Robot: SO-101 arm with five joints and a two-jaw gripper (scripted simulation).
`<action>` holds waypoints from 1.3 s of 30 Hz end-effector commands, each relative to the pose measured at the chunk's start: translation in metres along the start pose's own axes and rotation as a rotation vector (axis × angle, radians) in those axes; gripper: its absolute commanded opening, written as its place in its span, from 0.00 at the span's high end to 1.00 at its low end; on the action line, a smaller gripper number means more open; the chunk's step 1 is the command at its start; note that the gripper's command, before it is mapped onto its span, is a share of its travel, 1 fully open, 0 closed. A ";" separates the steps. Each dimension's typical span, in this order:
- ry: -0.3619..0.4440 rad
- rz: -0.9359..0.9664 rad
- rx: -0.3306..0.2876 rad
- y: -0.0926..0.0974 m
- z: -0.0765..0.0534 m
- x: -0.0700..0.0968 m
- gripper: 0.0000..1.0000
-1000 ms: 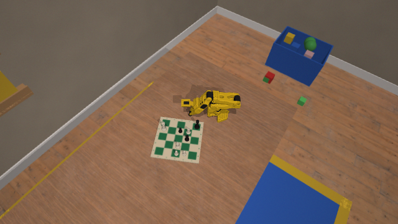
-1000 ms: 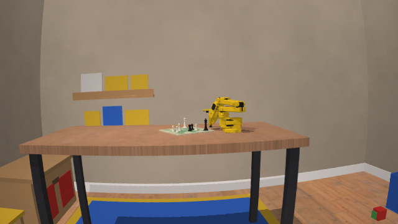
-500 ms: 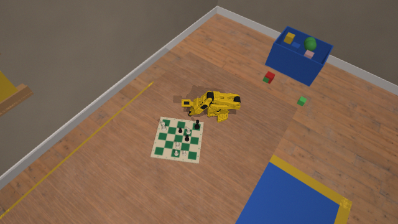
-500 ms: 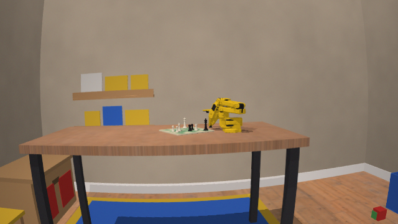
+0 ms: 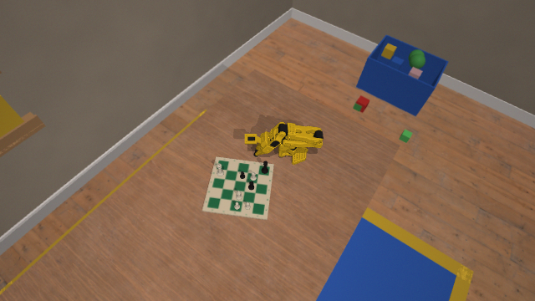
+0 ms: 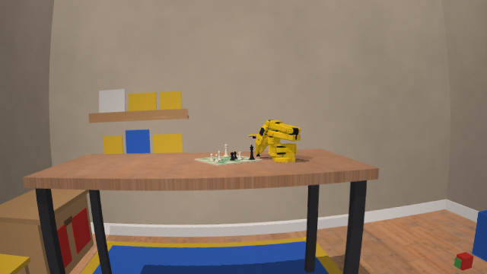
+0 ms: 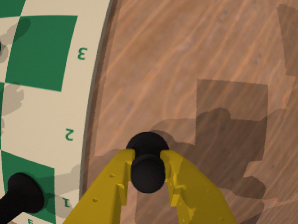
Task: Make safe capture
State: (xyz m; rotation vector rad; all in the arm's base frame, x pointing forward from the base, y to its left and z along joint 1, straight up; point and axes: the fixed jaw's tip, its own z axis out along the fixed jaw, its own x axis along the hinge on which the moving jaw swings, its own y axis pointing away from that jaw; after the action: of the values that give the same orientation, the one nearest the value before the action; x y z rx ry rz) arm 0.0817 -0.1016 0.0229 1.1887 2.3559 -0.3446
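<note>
In the wrist view my gripper [image 7: 149, 165] is shut on a small black pawn [image 7: 147, 171], seen from above, over the bare wooden table just off the board's numbered edge beside the marks 1 and 2. The pawn looks upright; its base seems at or near the table. The green and cream chessboard [image 5: 238, 188] lies in front of the yellow arm [image 5: 288, 140]. It holds several white pieces and black pieces, among them a tall black piece [image 5: 264, 167] on the corner square nearest the arm, which also shows in the wrist view [image 7: 20, 196]. In the side view the gripper [image 6: 259, 154] is low by the board's right edge.
The arm's base [image 6: 283, 154] stands on the table right of the board. On the floor are a blue bin [image 5: 400, 75] with toys, a red and green block [image 5: 361, 104] and a green block [image 5: 405, 135].
</note>
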 end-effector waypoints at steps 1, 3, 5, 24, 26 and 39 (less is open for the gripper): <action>0.019 -0.014 -0.005 0.001 0.002 0.004 1.00; 0.022 -0.014 -0.005 0.001 0.003 0.004 1.00; 0.027 -0.014 -0.006 0.001 0.003 0.005 1.00; 0.064 -0.015 -0.006 0.001 0.009 0.007 1.00; 0.064 -0.015 -0.006 0.001 0.009 0.007 1.00; 0.064 -0.015 -0.006 0.001 0.009 0.007 0.97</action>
State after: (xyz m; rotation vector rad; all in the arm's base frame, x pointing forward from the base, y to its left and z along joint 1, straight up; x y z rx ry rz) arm 0.0816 -0.1015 0.0145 1.2091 2.4011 -0.3167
